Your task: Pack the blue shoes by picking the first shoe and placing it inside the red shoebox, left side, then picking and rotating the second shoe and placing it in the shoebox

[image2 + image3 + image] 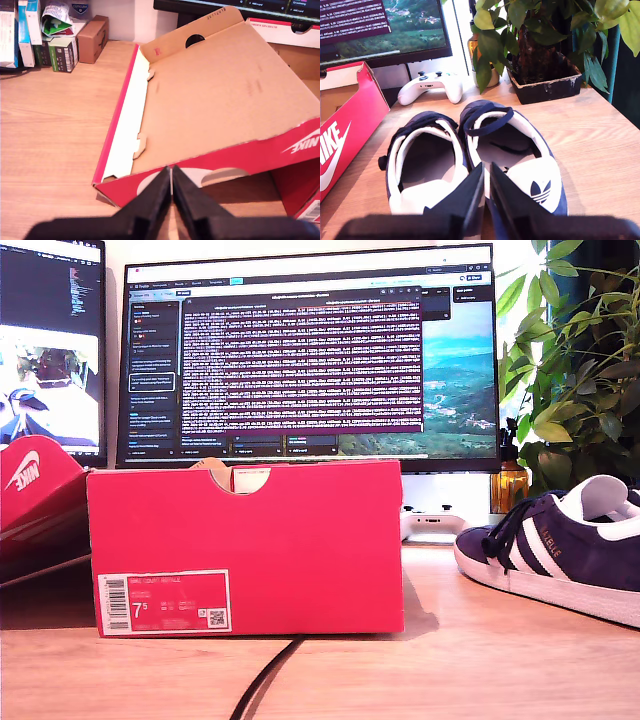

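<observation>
While nothing is gripped:
Red shoebox (245,545): stood on desk (480,660), lid (220,95) open.
Blue shoes (470,155): side by side on desk, outside box.
My first gripper (171,187): jaws closed, empty.
My second gripper (486,187): jaws nearly closed, empty, above the shoes' heels.

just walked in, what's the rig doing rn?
Shoe packing, nothing picked yet. Both blue shoes sit side by side on the desk, heels toward my second end effector, which hovers over them with jaws together, gripping nothing. My first end effector, also shut and empty, looks at the shoebox lid lying open, inside up. In the exterior view the red shoebox stands mid-desk with one shoe at its right.
</observation>
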